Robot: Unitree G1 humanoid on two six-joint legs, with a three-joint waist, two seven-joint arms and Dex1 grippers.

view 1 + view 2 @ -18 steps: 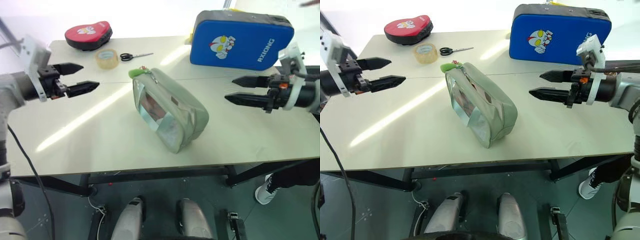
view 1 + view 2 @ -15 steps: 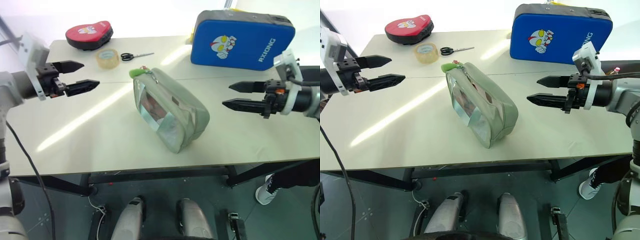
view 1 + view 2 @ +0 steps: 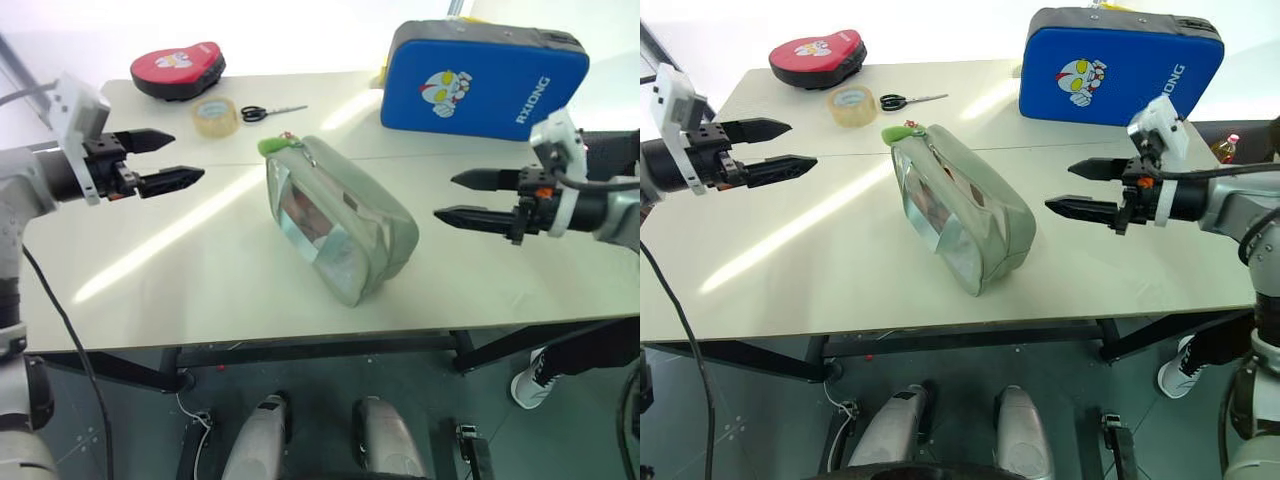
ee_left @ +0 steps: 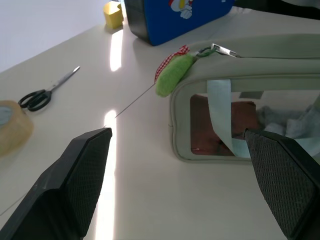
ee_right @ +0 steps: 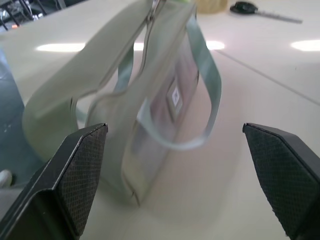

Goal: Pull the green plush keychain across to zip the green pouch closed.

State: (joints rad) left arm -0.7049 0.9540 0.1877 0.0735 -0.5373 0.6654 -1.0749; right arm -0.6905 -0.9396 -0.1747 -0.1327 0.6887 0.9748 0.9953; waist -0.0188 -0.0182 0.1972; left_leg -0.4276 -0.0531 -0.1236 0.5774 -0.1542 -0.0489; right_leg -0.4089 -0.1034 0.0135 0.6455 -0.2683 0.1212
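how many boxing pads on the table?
2. The red focus pad lies at the far left corner, behind the tape roll. The blue kick pad stands at the far right, behind the green pouch. None looks hidden.

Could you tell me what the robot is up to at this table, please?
It is about to zip the green pouch, which lies on the table between its arms. The left claw and right claw hover open on either side, touching nothing. The green plush keychain hangs at the pouch's far end, not yet pulled.
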